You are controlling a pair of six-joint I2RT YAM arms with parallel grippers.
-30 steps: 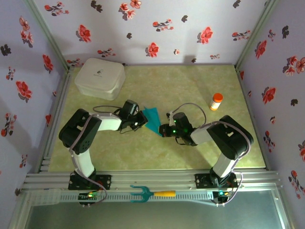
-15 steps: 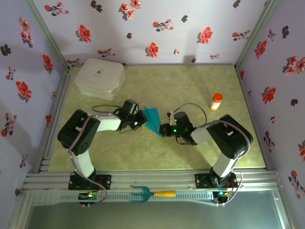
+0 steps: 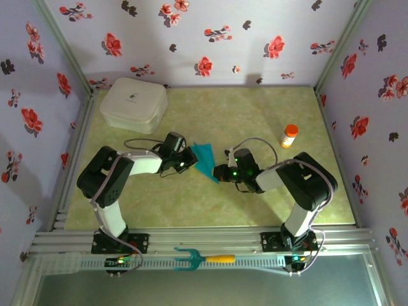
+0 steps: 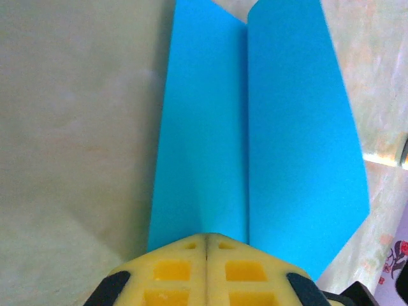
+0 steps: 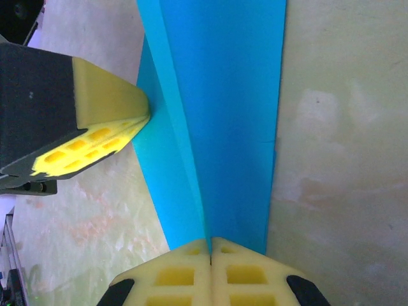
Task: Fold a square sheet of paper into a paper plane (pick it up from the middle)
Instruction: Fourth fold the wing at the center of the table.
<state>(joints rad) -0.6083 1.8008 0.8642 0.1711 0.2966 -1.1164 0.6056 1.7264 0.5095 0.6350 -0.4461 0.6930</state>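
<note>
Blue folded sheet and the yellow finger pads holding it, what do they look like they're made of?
The folded sheet looks like thin paper, matte plain teal-blue: it holds sharp straight creases and shows no glare. The finger pads look like soft foam or rubbery plastic, matte yellow, with moulded rectangular pockets; which one, the look leaves open.

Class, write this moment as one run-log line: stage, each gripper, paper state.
stage: mid-fold | left gripper: shut on teal paper | right gripper: shut on teal paper | teal paper: creased lengthwise

The paper plane (image 3: 204, 159) is held by the left gripper (image 3: 189, 159) and right gripper (image 3: 217, 173). A box (image 3: 134, 104) stands behind-left, a bottle (image 3: 289, 135) right.
</note>
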